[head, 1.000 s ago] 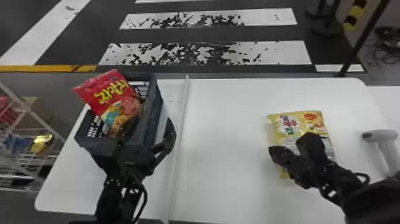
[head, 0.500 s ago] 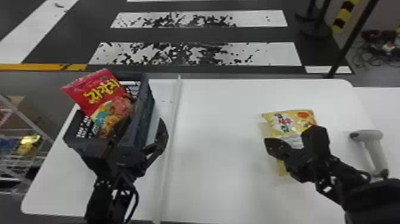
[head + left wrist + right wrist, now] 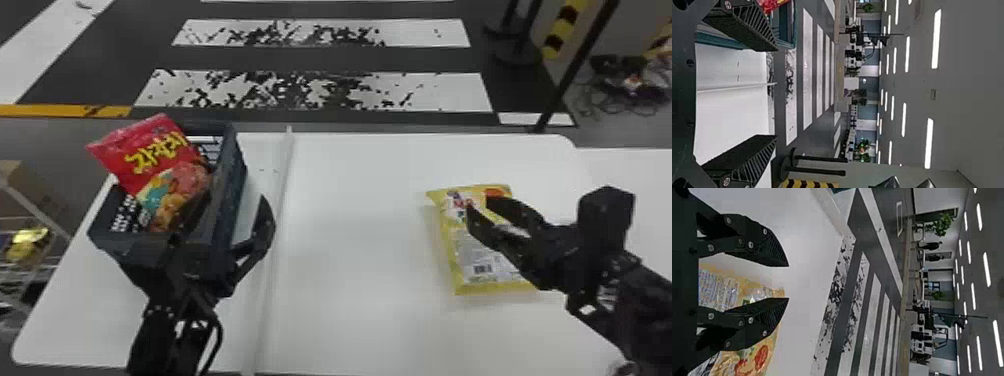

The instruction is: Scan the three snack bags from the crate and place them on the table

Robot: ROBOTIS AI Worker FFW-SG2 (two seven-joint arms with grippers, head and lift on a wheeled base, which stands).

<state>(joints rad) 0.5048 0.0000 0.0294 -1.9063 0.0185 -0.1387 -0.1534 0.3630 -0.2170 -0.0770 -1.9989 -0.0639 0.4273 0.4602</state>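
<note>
Nearest me, my left gripper [image 3: 231, 201] is at the crate's [image 3: 231, 185] near right part, its fingers wide apart with nothing between them. My right gripper [image 3: 478, 204] is well to the right of the crate, above the yellow bag [image 3: 480, 282]; its fingers are partly open and I see nothing pinched in them. Whether a tip touches the film I cannot tell.

The yellow bag lies flat on the table [image 3: 350, 260], right of the crate, barcode [image 3: 482, 269] up. I expect it to be light, puffy and slick, its contents easily crushed. I would take it by a crimped end or gently across the middle, keeping my fingers off the code so it can be read; whether it has been scanned I cannot tell.

The red bag [image 3: 150, 157] leans up out of the crate, its top beyond the rim. I judge that upper end the best hold for my left fingers: thin film, enough to lift by, though it may slip. Lettering deeper in the crate may be another bag; I am unsure.

Just right of the crate a pale raised strip [image 3: 286, 170] runs along the table, and a low carry could catch on it. The crate's stiff walls also crowd my left fingers. Farther off, beyond the crate and to its right, stands a striped post [image 3: 567, 25].
</note>
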